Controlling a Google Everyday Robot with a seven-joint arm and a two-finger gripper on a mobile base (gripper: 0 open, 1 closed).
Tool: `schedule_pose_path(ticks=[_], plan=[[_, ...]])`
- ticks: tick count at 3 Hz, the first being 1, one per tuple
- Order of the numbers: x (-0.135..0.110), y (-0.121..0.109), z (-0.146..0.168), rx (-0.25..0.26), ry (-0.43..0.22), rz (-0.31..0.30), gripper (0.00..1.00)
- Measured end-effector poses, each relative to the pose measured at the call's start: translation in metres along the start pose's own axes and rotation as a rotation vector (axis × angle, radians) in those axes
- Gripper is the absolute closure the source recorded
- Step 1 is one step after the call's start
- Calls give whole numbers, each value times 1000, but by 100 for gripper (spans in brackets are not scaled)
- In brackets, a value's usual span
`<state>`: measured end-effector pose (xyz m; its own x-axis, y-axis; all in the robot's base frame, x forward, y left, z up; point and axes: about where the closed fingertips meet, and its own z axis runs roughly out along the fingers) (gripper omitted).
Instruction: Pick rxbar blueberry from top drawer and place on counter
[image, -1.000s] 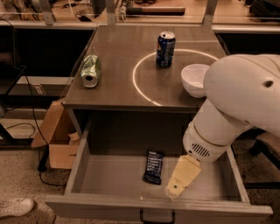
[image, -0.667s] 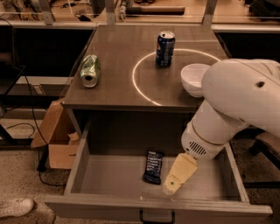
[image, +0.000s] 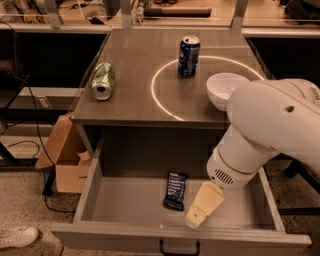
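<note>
Starting at the left, there's a white shoe (image: 17, 236) on the floor and an open cardboard box (image: 67, 160) beside the cabinet. Up top, a green can (image: 102, 80) lies on its side near the left edge of the counter (image: 135, 55). Below it the top drawer (image: 91, 185) stands pulled right out, its floor bare across the left half. Now the one that matters: the rxbar blueberry (image: 175, 190) lies flat on the drawer floor a touch right of centre, dark wrapper up. Its long axis runs nearly front to back, leaning only slightly. Above it on the counter the blue soda can (image: 189, 55) stands upright just inside the ring of light (image: 153, 90). That can is not the target. Just to the right of the bar, the gripper (image: 197, 216) is down inside the drawer, angled so its tip points toward the front wall and a little leftward. A narrow strip of drawer floor shows between it and the wrapper, so the two sit near each other but apart. Whether the gripper is spread or closed, I cannot tell from here, and it is not holding anything. So the bar lies to the gripper's left and a shade further back. My read is the next move needs a short sideways shift over the bar, closing across its narrow width and not along its length. Further right, a white bowl (image: 227, 90) sits on the counter, partly hidden behind the bulky white arm (image: 270, 125) that reaches down over the drawer's right side.
</note>
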<state>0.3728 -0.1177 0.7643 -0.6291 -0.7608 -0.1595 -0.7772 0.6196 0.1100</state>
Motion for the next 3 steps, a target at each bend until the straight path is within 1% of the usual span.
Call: schedule_pose_path(ticks=[1,2,3], plan=[[3,-5,36,-3,36,84,0],[3,-5,36,-3,36,84,0],[-9,1,49,-28,9,121,0]])
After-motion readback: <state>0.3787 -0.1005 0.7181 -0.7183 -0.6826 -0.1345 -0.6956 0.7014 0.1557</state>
